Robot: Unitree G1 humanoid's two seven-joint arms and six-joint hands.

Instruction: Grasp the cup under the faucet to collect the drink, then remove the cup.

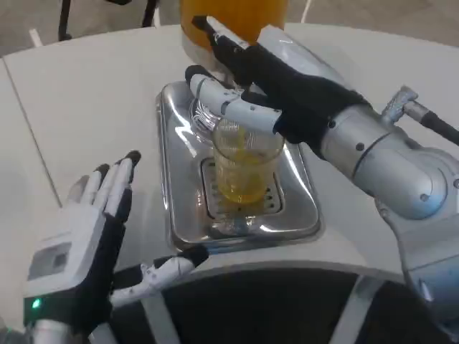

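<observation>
Right hand [251, 86] spread above clear cup [246, 161]; part-full, likely slippery, spill-prone. Hold mid-body, upright. Left hand [97, 236] spread, empty.

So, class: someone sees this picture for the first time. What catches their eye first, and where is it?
The clear cup part-filled with yellow drink, standing on the shiny metal drip tray at the centre. The right hand reaches in from the right, fingers spread above the cup, under the orange dispenser. The left hand lies open at lower left.
</observation>
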